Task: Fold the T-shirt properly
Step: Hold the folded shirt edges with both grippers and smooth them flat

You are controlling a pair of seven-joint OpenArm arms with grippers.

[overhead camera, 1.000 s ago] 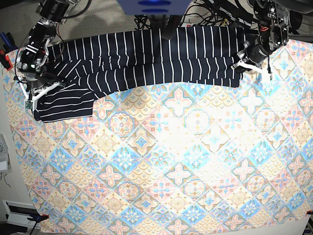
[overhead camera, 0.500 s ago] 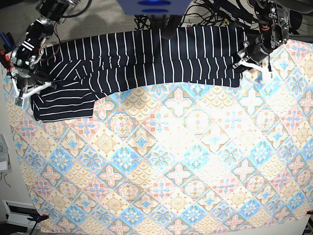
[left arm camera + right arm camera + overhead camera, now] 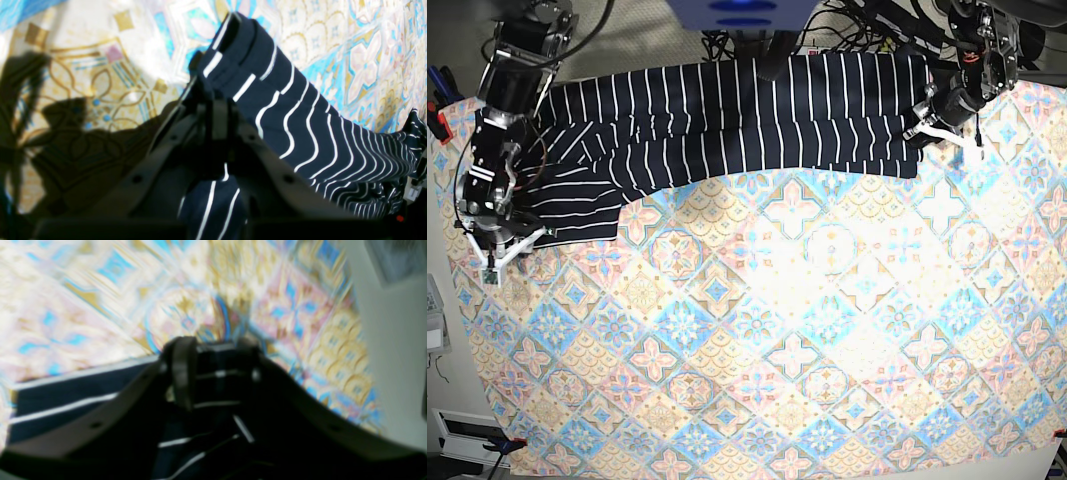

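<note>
So the whole work surface is covered by a tablecloth (image 3: 807, 330) with a pastel tile pattern, blue, orange and pink diamonds and flower shapes, and most of it is bare. It runs nearly edge to edge in the base view, with a strip of grey floor (image 3: 627, 35) showing past the far edge and a tangle of black cables (image 3: 867, 30) back there too. A pale wall or floor strip runs down the left side, and there's a small red clamp (image 3: 515, 442) on the near left corner of the cloth.

The T-shirt (image 3: 747, 115) is stretched out as a long band along the far edge, spanning almost from left to right, with one sleeve part hanging nearer on the left end.

The left gripper (image 3: 217, 110) is at the right end of the shirt, fingers pressed together pinching a fold of the striped cloth, its shadow falling on the tablecloth beside it. The right gripper (image 3: 213, 356) is at the left end by the sleeve; that view is blurry, but dark striped cloth sits between its fingers, which are open and not clamped on the shirt edge.
</note>
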